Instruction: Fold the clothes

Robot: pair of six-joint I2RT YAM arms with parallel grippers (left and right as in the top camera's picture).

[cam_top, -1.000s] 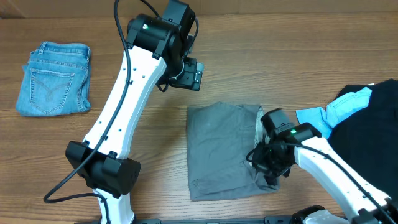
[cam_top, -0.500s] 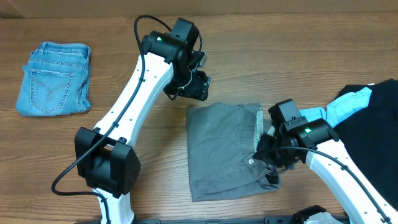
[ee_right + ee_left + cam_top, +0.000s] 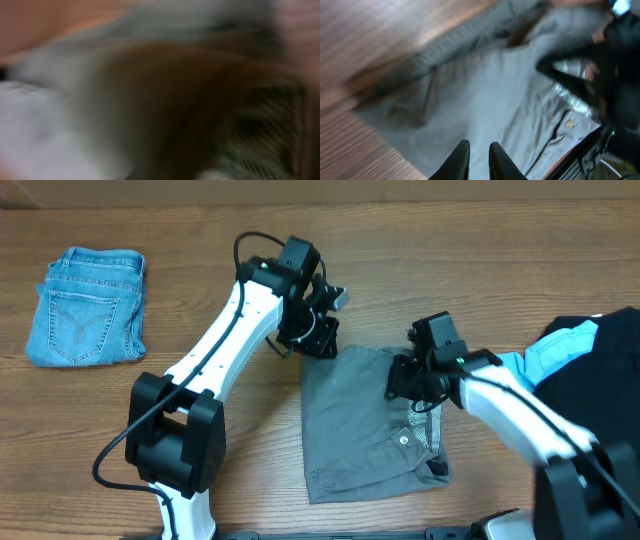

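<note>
Folding the grey shorts (image 3: 350,420), which lie flat near the bench's (image 3: 450,270) front edge, right of centre. The left gripper (image 3: 479,145) is nearly closed at their far-left corner and the right gripper (image 3: 400,385) is closed at the waistband. Whether either pinches cloth, I cannot tell. Next, probably, both must carry one edge across evenly.

Right wrist view all blur, perhaps shorts (image 3: 45,120); black garment (image 3: 600,380) cropped.

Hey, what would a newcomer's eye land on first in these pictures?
The grey shorts spread out in the middle, with the left claw at their top-left corner and the right claw over their waistband side. Next, folded light-blue jeans lie at far left, and a black and sky-blue pile sits at the right edge.
</note>
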